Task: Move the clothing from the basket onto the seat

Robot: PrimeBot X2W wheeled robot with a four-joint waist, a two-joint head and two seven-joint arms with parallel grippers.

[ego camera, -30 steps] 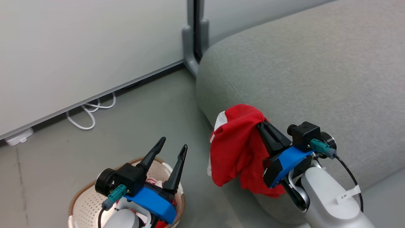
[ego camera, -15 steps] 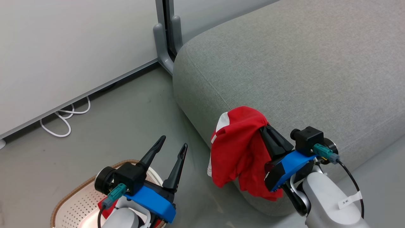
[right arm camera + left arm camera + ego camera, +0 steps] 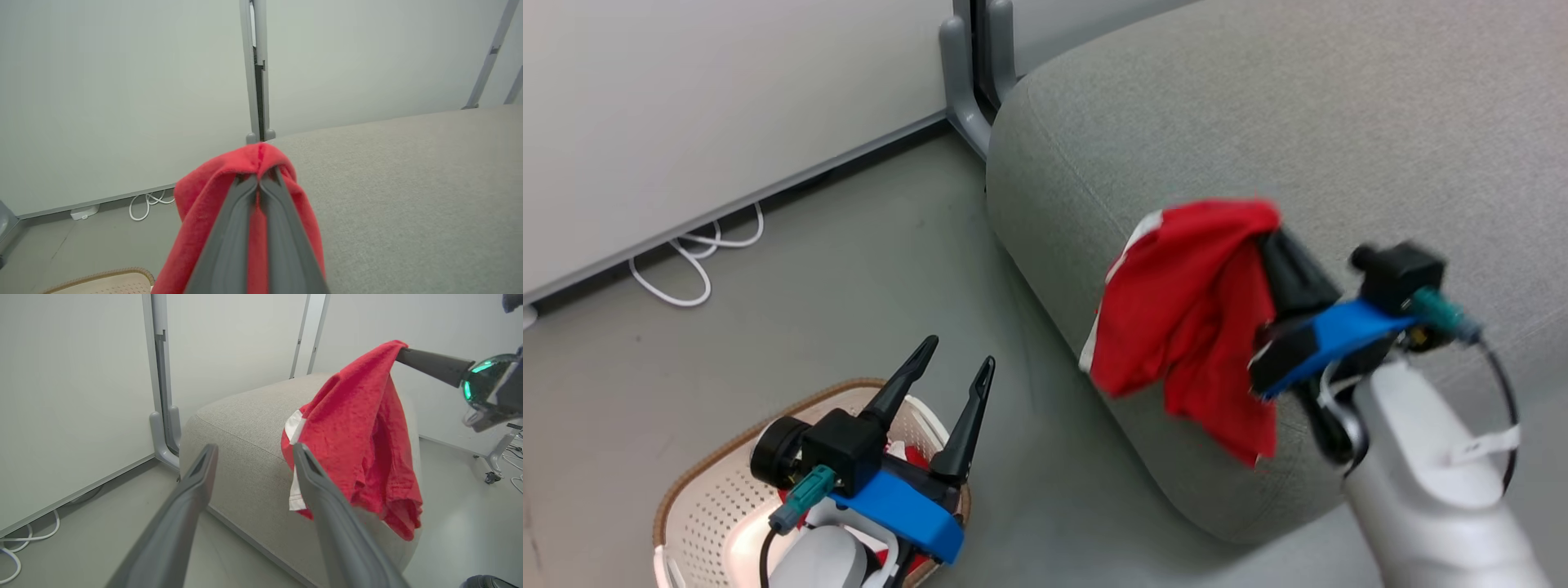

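A red garment with white trim (image 3: 1192, 302) hangs from my right gripper (image 3: 1270, 237), which is shut on it over the near corner of the grey seat (image 3: 1339, 122). The right wrist view shows the same red cloth (image 3: 204, 196) draped over the closed fingers (image 3: 261, 183) above the seat (image 3: 408, 183). In the left wrist view the garment (image 3: 359, 433) dangles beside the seat (image 3: 245, 428). My left gripper (image 3: 954, 359) stands open and empty above the cream basket (image 3: 711, 506) at the lower left. A bit of red cloth (image 3: 915, 457) peeks from the basket behind the left wrist.
Pale wall panels with a grey post and foot (image 3: 968, 90) stand behind the seat's corner. A white cable (image 3: 686, 269) loops on the floor along the wall. Grey floor (image 3: 874, 269) lies between basket and seat. A wheeled stand's foot (image 3: 496, 457) is at the far right.
My right gripper has risen and moved further over the seat with the red garment. The head camera has shifted, so basket and seat sit differently. The left gripper stays open.
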